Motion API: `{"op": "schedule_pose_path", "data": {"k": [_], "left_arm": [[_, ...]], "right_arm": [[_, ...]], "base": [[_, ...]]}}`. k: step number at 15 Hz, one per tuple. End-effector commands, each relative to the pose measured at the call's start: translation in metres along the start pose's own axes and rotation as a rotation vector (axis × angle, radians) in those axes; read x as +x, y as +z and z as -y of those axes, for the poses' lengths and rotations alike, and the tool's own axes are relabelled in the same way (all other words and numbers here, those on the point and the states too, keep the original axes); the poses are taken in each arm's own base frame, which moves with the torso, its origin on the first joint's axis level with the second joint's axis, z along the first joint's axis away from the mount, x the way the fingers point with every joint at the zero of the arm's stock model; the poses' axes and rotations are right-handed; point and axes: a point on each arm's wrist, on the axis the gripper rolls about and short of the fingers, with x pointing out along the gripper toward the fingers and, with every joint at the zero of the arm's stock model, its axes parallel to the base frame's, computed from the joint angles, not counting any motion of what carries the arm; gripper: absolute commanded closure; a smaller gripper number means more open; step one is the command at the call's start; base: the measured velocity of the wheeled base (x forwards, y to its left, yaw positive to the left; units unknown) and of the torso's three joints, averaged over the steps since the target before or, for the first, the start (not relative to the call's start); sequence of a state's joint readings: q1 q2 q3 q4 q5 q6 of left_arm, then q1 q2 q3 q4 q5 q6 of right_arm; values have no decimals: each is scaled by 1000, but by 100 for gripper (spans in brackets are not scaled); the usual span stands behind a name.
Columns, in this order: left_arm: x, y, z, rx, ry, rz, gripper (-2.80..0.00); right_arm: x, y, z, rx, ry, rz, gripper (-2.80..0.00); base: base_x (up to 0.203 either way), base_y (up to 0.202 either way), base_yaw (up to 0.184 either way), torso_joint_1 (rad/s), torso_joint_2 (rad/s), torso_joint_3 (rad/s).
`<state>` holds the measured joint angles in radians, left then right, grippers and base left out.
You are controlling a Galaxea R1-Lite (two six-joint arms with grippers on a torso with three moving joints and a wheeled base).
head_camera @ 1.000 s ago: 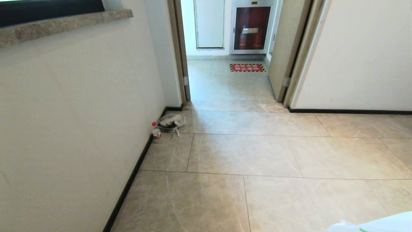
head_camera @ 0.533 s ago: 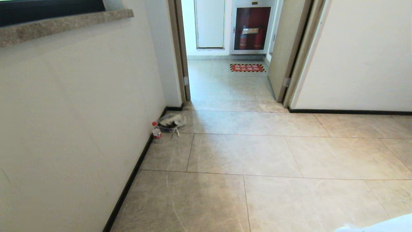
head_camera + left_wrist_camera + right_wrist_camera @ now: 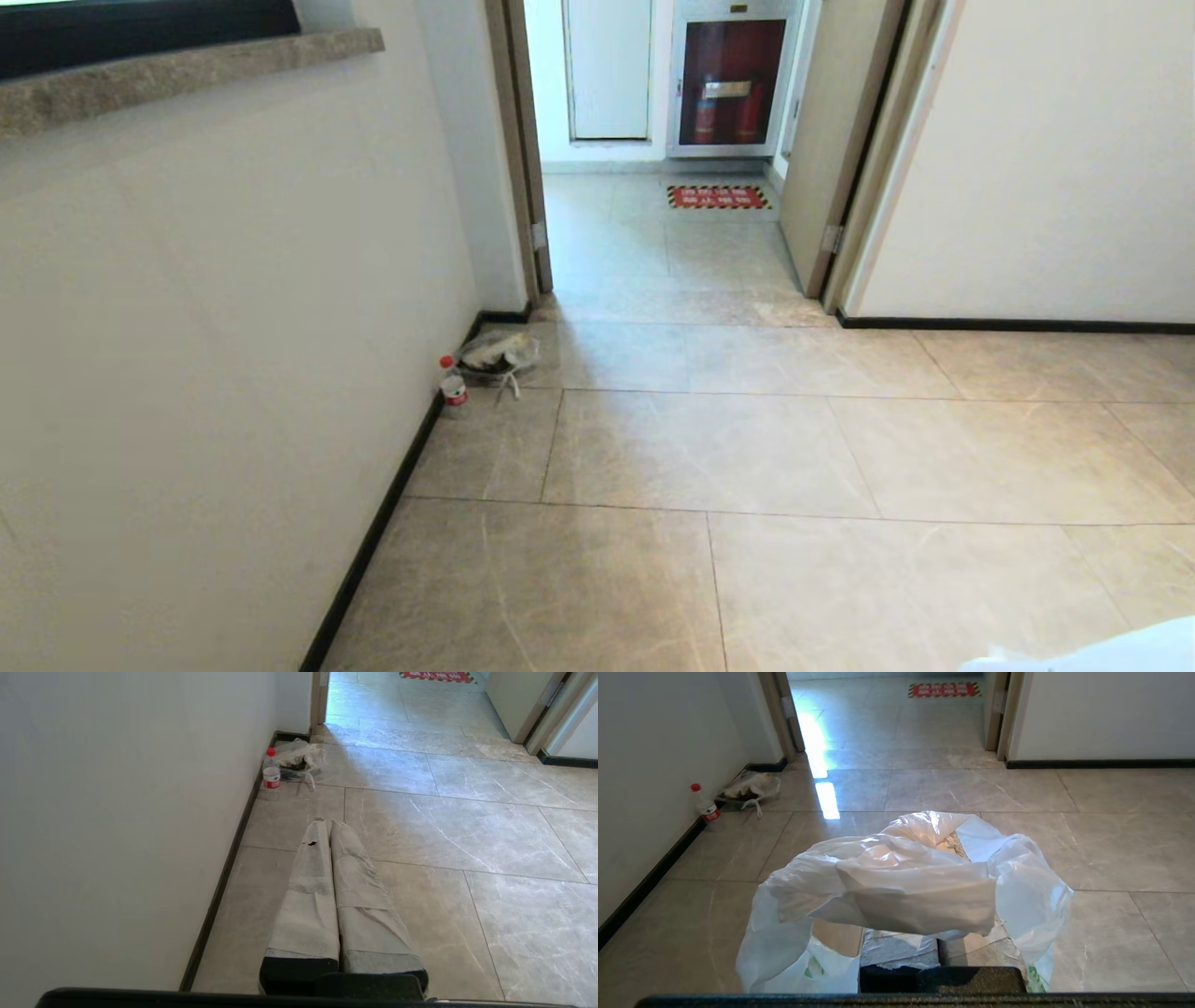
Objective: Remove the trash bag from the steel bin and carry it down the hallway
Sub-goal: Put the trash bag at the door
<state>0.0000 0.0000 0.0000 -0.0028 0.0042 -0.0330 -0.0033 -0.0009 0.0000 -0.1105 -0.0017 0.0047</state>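
The trash bag (image 3: 901, 886), thin white plastic with green print, hangs draped over my right gripper (image 3: 937, 948), which is shut on it above the hallway floor (image 3: 709, 448). The plastic hides the fingertips. Only a white corner of the trash bag (image 3: 1120, 653) shows at the head view's lower right edge. My left gripper (image 3: 328, 823) is shut and empty, its taped fingers pressed together over the tiles beside the left wall. The steel bin is out of view.
A see-through bag (image 3: 499, 355) with dark contents and a red-capped bottle (image 3: 453, 385) lie against the left wall's baseboard. Ahead is an open doorway (image 3: 653, 243) with a door (image 3: 831, 140) swung open on its right, a red floor sign (image 3: 717, 196) and an extinguisher cabinet (image 3: 730, 82).
Less of the white bag's corner shows at the head view's lower right than a second ago. The hallway looks almost unchanged.
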Motion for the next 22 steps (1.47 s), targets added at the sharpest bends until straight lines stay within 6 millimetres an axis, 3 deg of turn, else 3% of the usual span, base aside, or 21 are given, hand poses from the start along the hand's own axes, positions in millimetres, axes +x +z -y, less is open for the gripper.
{"op": "schedule_pose_path", "data": {"k": [1,9,22], "left_arm": [[0,0,0,-1,0,-1,0],[0,0,0,-1,0,-1,0],[0,0,0,7,0,0,0]], "right_arm": [[2,-11,0,0,0,-39,0],[2,-11,0,0,0,-39,0],[2,-11,0,0,0,-39,0]], "base": [[194,0,-1,3,2,-2],[184,0,0,2,2,2],[5,0,0,0,0,0]]}}
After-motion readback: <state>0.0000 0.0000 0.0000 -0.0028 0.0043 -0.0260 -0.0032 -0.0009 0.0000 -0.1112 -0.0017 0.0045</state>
